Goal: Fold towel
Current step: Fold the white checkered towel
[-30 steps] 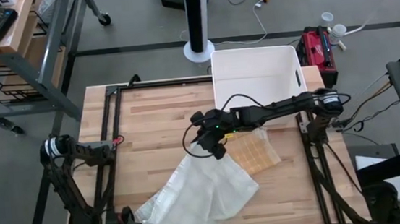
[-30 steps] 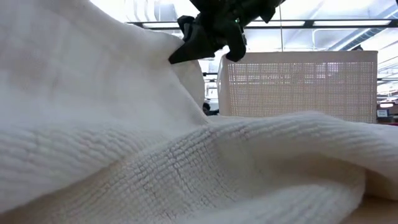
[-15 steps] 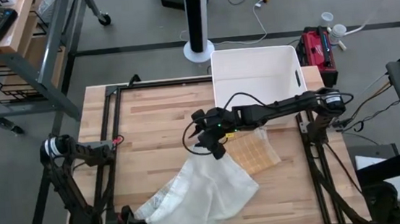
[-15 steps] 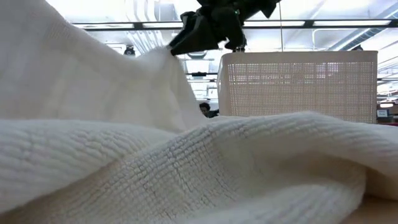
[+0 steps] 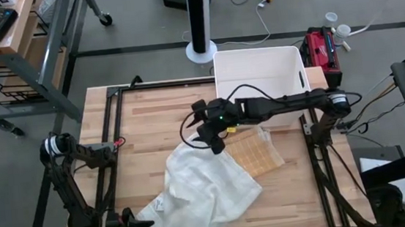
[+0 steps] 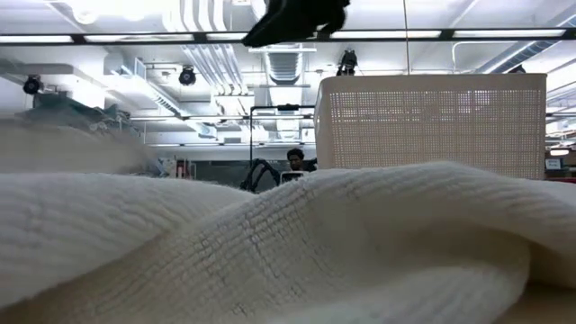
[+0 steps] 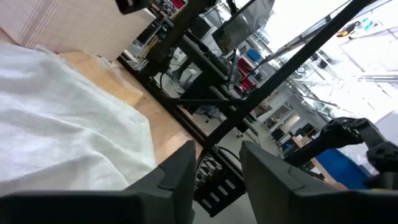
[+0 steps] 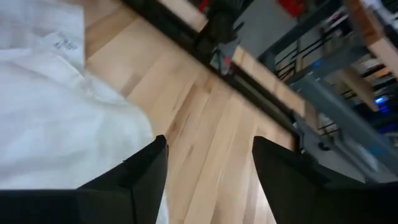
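Note:
The white towel (image 5: pixel 205 187) lies bunched on the near middle of the wooden table, and its folds fill the low view (image 6: pixel 315 243). My right gripper (image 5: pixel 210 131) hovers open above the towel's far edge, with bare table between its fingers (image 8: pixel 208 168); the towel (image 8: pixel 56 124) lies below it to one side. In the low view only its underside (image 6: pixel 297 13) shows at the top. My left gripper (image 5: pixel 135 226) sits at the table's near left corner, level and open (image 7: pixel 217 168), beside the towel's near left corner (image 7: pixel 62 124), with nothing between its fingers.
A white perforated bin (image 5: pixel 260 75) stands at the far right of the table. A tan waffle cloth (image 5: pixel 259 154) lies flat to the right of the towel, partly under it. Black frame rails (image 5: pixel 116 136) edge the table. Bare wood (image 5: pixel 151 118) lies at the far left.
My right gripper has let go of the towel's raised part and risen toward the far edge. That part, drawn up to the gripper a second ago, has fallen into a heap on the table, while the towel's near portion has stayed where it was.

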You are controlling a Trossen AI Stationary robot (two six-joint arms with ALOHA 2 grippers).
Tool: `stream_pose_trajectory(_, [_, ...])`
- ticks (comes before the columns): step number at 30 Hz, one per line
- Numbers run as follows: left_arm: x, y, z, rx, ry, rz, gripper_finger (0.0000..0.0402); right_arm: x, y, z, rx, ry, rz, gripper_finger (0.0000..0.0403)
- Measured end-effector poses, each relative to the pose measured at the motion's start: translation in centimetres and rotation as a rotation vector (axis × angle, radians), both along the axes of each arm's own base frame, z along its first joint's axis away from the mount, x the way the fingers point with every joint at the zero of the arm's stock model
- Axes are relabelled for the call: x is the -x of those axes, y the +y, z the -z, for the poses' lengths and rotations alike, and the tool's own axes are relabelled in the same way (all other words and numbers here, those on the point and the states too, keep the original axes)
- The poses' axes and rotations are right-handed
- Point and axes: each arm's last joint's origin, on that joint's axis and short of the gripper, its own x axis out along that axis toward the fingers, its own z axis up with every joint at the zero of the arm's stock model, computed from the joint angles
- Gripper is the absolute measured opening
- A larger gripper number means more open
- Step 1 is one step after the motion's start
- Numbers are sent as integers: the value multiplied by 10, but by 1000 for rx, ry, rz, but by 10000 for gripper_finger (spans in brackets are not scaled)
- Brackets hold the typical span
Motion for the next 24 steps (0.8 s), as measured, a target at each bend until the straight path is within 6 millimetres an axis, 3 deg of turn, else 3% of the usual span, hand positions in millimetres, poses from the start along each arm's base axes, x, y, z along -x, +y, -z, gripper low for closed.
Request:
stream_pose_trajectory(6, [-8, 3, 0, -1, 0, -24, 103, 22, -12, -13, -91, 120, -1, 228])
stream_pose_trajectory(12, [-52, 17, 9, -29, 47, -68, 105, 56, -18, -29, -168, 228, 23, 224])
stream_pose_trajectory(18, [-99, 38, 22, -27, 193, 63, 94, 81, -15, -44, -171, 257, 28, 221])
stream_pose_trajectory(24, [-111, 55, 43, 59, 451, 195, 86, 108, -13, -54, -199, 323, 58, 213])
